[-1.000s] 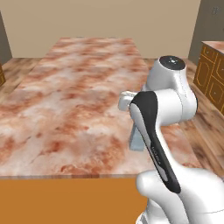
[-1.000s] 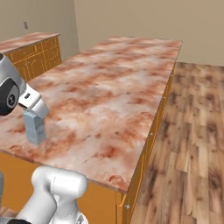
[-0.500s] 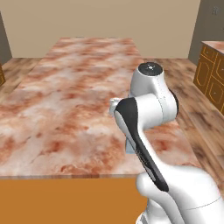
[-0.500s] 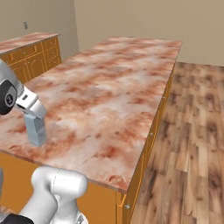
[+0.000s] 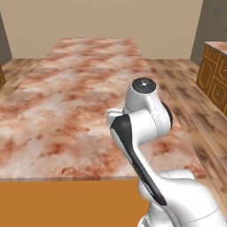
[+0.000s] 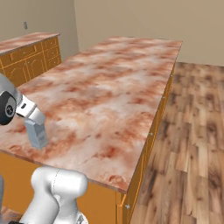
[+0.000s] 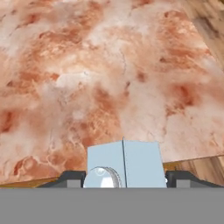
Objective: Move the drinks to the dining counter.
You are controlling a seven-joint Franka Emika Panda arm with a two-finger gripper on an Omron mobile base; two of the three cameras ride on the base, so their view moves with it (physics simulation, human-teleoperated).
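Swinging leftward since a second ago, the arm's elbow is now covering the carton in the left base view, where the dining counter (image 5: 66,102) is stretching away as a wide marble tabletop.

From the right base view, the grey-blue carton (image 6: 36,134) is hanging upright from the pincer (image 6: 34,124) near the tabletop's close edge; I cannot tell whether its base is touching yet, though it looks near being set down.

Looking along the hand, the pincer (image 7: 126,177) is clamping the carton's (image 7: 124,164) gable top between its dark fingertips (image 7: 72,178), keeping it upright over marble.
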